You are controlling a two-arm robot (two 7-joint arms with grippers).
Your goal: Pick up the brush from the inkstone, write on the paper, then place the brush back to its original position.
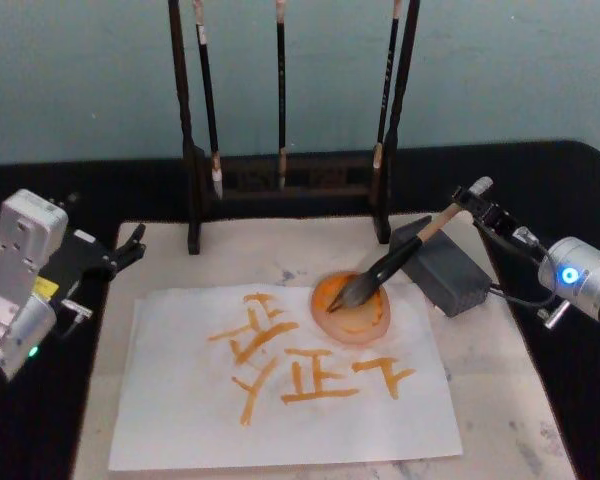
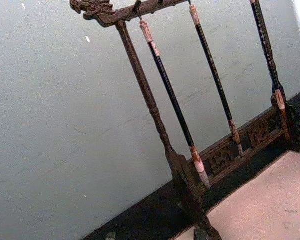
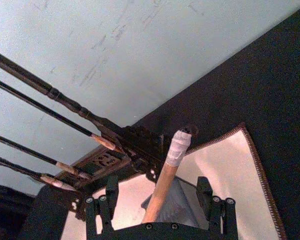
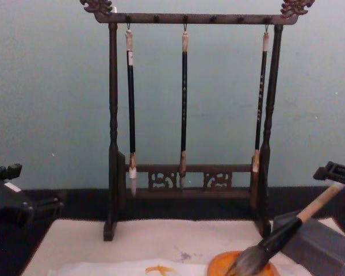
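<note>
Head view, brush [image 1: 395, 262] in dish [image 1: 368, 324], wrist view, right end effector [image 3: 157, 192] straddling handle [image 3: 164, 172]

The brush [image 4: 276, 238] slants at the near right, bristles in an orange dish [image 4: 218, 265], handle crossing a grey inkstone [image 4: 325, 247] toward the right gripper [image 4: 337, 172]. Behind, three thin brushes [image 4: 184, 98] hang from a dark rack [image 4: 112, 144].

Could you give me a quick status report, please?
Right gripper open, straddling brush handle. Left gripper parked left of mat. Brush leaning on inkstone, bristles in orange dish; paper written. Nothing obstructing.
</note>
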